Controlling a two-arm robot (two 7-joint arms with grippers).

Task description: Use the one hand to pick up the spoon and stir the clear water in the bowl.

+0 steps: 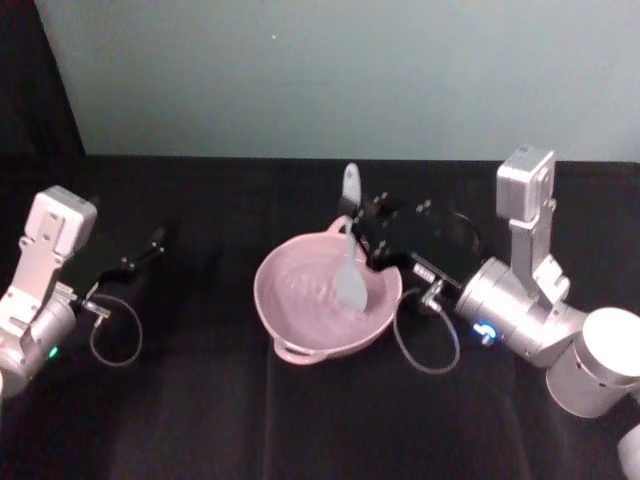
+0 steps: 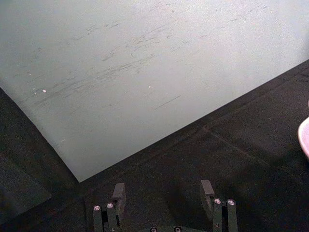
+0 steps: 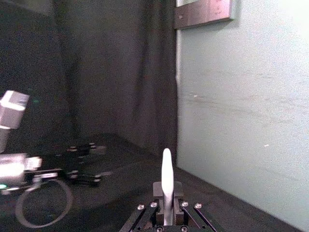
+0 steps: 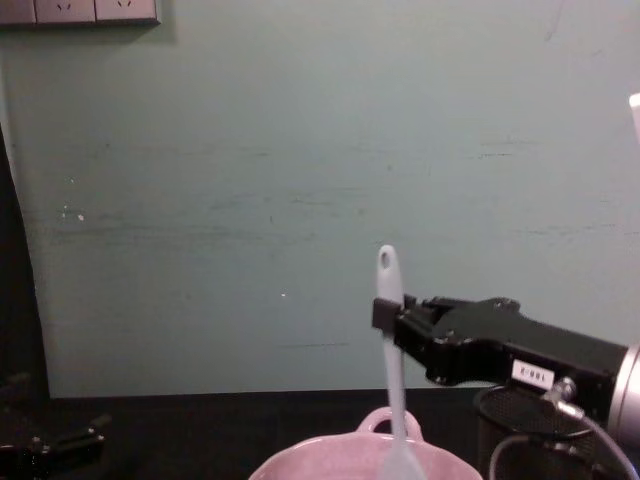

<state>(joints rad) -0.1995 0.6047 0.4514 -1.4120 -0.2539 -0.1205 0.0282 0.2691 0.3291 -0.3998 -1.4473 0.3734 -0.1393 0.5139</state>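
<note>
White plastic is what you have pinched: your right gripper point(image 4: 388, 312) is clamped on the spoon point(image 4: 393, 385) partway up its handle. The holed end stands above the fingers and the paddle head hangs below them into the bowl point(image 1: 264, 290). That near-upright hold looks chosen so the head reaches the water while the fingers clear the rim. The bowl sits directly under the fingertips. A black wire-mesh cup point(image 4: 530, 425) stands beneath the gripper's body, so small circles seem wise to avoid knocking it. Your left gripper point(image 2: 162, 192) rests well beyond the bowl from the working one, jaws apart and empty.
</note>
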